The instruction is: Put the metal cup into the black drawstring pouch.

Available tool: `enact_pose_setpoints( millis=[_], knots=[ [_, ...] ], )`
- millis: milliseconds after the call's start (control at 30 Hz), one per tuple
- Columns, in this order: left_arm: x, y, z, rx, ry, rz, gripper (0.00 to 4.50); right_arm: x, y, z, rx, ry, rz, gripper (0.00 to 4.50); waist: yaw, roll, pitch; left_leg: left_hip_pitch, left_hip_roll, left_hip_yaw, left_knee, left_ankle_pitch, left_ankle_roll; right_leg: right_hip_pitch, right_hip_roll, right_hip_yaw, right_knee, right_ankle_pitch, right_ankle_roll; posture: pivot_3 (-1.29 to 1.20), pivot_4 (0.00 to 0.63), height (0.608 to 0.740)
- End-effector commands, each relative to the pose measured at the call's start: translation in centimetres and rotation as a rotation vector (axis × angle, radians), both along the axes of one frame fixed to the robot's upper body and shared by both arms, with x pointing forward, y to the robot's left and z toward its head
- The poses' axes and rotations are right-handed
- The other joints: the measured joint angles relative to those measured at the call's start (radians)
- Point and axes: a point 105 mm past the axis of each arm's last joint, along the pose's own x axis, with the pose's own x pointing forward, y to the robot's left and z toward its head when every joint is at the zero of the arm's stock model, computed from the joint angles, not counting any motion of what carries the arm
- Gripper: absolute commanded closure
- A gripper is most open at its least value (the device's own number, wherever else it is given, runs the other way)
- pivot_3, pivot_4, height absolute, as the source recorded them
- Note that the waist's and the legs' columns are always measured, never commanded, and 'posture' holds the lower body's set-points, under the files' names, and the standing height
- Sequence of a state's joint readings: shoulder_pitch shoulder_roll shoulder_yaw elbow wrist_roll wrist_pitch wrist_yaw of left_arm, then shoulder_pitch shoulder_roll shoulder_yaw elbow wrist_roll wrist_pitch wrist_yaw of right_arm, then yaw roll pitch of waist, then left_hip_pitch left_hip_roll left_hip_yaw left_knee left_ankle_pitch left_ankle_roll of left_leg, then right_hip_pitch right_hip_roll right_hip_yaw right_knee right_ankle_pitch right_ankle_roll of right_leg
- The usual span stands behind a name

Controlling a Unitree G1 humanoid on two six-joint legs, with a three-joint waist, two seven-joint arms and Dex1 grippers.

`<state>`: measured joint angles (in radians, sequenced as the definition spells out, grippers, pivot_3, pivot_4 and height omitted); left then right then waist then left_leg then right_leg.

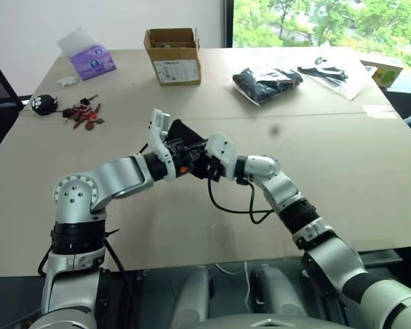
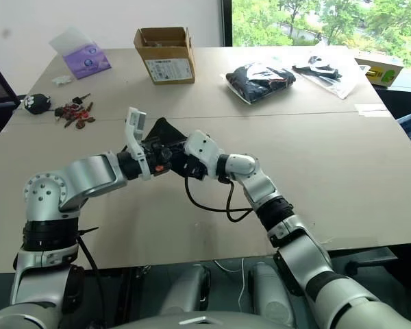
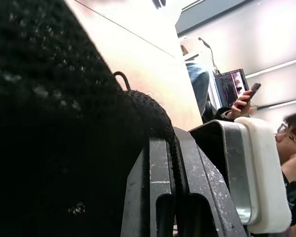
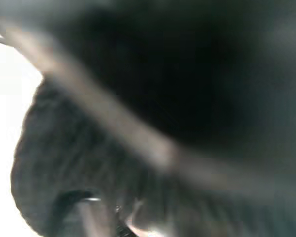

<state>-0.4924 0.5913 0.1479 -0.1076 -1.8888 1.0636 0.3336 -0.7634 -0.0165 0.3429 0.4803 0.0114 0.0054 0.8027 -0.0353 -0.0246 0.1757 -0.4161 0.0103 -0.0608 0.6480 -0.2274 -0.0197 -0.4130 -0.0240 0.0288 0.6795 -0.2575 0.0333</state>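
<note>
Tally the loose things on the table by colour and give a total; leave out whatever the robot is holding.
Purple: 1, tissue pack
Brown: 1, cardboard box
Black in clear plastic wrap: 2, one bundle and another
Black and white: 1, small toy
Red and dark: 1, cluster of small bits
Total: 6

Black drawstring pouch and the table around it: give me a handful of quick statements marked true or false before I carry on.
1. The left gripper is shut on the black drawstring pouch. True.
2. The pouch lies flat on the table. False: it is held up above it, between the two grippers.
3. A cardboard box stands at the table's far side. True.
4. The purple packet sits right of the box. False: it is to its left.
5. Black items in clear plastic wrap lie right of the box. True.
</note>
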Motion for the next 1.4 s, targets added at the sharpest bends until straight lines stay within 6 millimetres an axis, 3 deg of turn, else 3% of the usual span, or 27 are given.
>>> enact_pose_setpoints(
  millis=[33,267,367,500,667,867,1067,1300,1400],
  knots=[
    [-0.1,0.5,0.7,-0.007,-0.056,0.001,4.50,-1.1,-0.5,2.3,-0.025,-0.046,0.059,0.38,0.000,0.000,0.000,0.000,0.000,0.000,0.000,0.000,0.000,0.000,0.000,0.000,0.000,0.000,0.000,0.00,0.150,0.740],
    [0.5,1.8,-0.2,0.026,-0.081,0.038,4.50,-3.4,-3.7,4.8,-0.101,-0.012,0.142,0.18,0.002,0.000,0.000,0.000,0.000,0.000,0.000,0.000,0.000,0.000,0.000,0.000,0.000,0.000,0.000,0.00,0.150,0.740],
    [0.9,2.2,0.4,-0.045,-0.124,0.050,4.50,-4.2,-4.8,5.2,-0.127,0.011,0.134,0.18,0.001,0.000,0.000,0.000,0.000,0.000,0.000,0.000,0.000,0.000,0.000,0.000,0.000,0.000,0.000,0.00,0.150,0.740],
    [1.3,2.9,1.2,-0.089,-0.219,0.071,4.50,-5.0,-6.4,6.3,-0.096,0.046,0.093,0.18,0.001,0.000,0.000,0.000,0.000,0.000,-0.001,0.000,0.000,0.000,0.000,0.000,-0.001,0.000,0.000,0.00,0.150,0.740],
    [1.5,3.5,1.3,-0.172,-0.206,0.032,4.50,-5.4,-8.9,7.3,-0.026,0.125,-0.001,0.18,0.003,0.000,0.000,0.000,0.000,0.001,0.000,-0.001,0.001,0.000,0.000,-0.001,-0.001,0.000,0.000,0.00,0.150,0.740],
    [1.7,4.1,1.8,-0.246,-0.184,-0.020,4.50,-4.5,-11.0,6.2,-0.015,0.148,-0.154,0.18,0.001,0.000,0.000,0.000,0.000,0.001,-0.001,-0.003,0.005,0.000,0.000,-0.001,-0.001,0.000,0.000,0.00,0.150,0.740],
    [1.6,5.5,3.2,-0.363,-0.171,-0.075,4.50,-2.2,-10.7,3.2,-0.026,0.129,-0.284,0.18,-0.006,0.000,0.000,0.000,0.000,0.003,0.000,-0.003,0.005,0.000,0.001,-0.001,0.000,0.000,0.000,0.00,0.150,0.740],
    [0.5,6.4,2.4,-0.252,-0.154,-0.125,4.50,-0.9,-8.1,2.8,-0.034,-0.024,-0.261,0.18,-0.006,0.000,0.000,0.000,0.000,0.003,-0.001,-0.002,0.004,0.000,0.001,-0.001,-0.001,0.000,0.000,0.00,0.150,0.740],
    [0.2,6.9,2.2,-0.237,-0.150,-0.130,4.50,-0.5,-6.4,2.5,0.014,-0.006,-0.228,0.18,-0.006,0.000,0.000,0.000,0.000,0.003,-0.001,-0.002,0.004,0.000,0.001,-0.001,-0.001,0.000,0.000,0.00,0.150,0.740]
  ],
)
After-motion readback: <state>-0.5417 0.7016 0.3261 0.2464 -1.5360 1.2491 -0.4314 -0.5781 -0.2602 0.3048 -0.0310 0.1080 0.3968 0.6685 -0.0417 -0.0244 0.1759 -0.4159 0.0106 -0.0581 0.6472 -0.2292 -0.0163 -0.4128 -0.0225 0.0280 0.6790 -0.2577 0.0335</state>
